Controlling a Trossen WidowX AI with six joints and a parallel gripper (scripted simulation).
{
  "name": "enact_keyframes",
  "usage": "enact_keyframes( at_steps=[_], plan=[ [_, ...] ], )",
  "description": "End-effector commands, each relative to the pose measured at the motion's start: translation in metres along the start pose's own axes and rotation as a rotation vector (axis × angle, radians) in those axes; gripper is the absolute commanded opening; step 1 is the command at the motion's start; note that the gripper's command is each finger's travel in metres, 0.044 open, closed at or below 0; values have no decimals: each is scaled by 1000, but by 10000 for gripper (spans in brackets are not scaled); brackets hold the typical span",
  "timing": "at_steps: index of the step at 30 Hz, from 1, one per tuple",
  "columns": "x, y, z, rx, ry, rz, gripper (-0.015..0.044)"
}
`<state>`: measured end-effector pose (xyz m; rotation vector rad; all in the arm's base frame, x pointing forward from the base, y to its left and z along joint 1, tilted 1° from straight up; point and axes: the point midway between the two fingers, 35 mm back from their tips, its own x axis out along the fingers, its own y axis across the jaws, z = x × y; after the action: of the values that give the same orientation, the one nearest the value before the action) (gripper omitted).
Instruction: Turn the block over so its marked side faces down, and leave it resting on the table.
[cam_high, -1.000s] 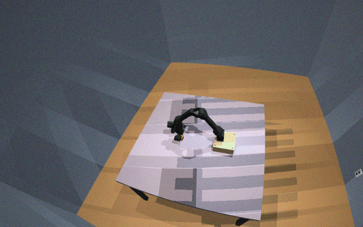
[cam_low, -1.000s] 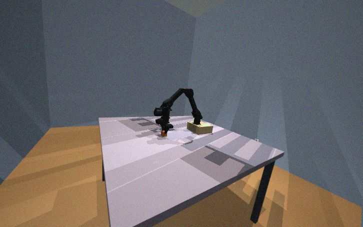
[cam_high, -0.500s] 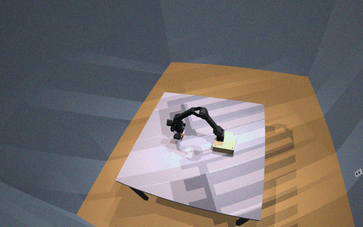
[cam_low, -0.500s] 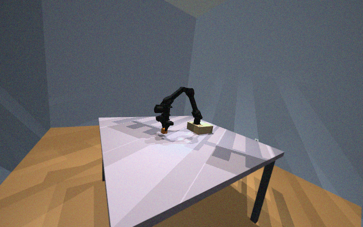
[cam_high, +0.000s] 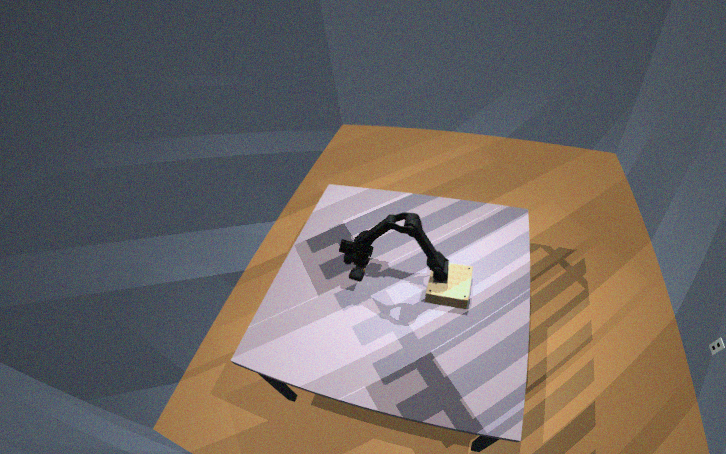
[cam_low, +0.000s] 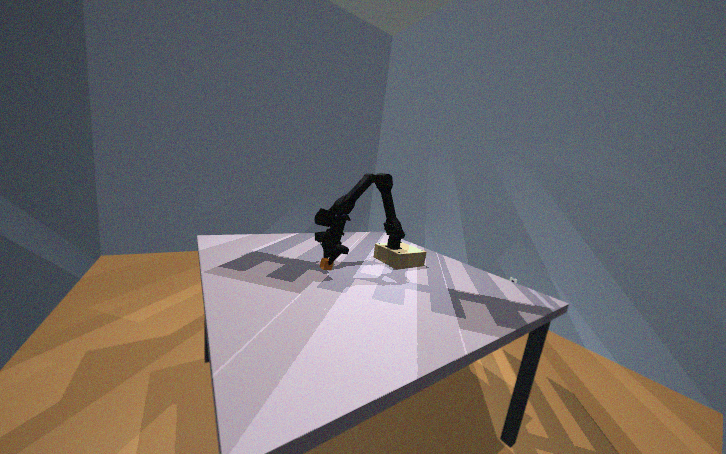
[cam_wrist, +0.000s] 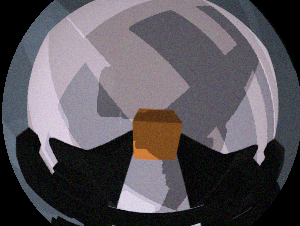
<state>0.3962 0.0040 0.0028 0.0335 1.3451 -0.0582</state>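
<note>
1. Clamped on the block (cam_wrist: 157, 134) right now: dark fingers pressing in from both flanks, orange cube sitting square between them in the wrist view.
2. Block location: out at the arm's reach, well apart from the tan base (cam_low: 399, 255), low over the table (cam_low: 331, 342). From the exterior view only an orange corner (cam_low: 324, 263) peeks out beneath the gripper (cam_low: 330, 258); touching the table or just off it, cannot tell.
3. From the top view, block hidden under the gripper (cam_high: 357, 271), on the far side of the arm from the base.
4. No marking readable on any visible face; top face a shade darker orange than the front, nothing more to call.
5. Handling read: small, hard-edged, rigid cube, likely light. No give under the squeeze, so flat faces against flat pads should hold firm. Smooth sides though, so some slip risk once the wrist rolls.
6. Best hold judged to be just this: two opposite side faces, near mid-height, leaving top and bottom free for the turn.
7. Stage judged as grasp secured, flip not yet done. Next up, probably a lift for clearance, a half roll of the wrist, then a gentle set-down.
8. Watch point: release too high and a cube this light may tumble onto the wrong face.
</note>
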Motion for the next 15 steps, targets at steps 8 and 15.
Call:
enact_keyframes(
  at_steps=[8,15],
  plan=[
    [-3,0,0,-2,-167,-3,0],
    [-5,-1,-3,-1,-271,-2,0]
  ],
)
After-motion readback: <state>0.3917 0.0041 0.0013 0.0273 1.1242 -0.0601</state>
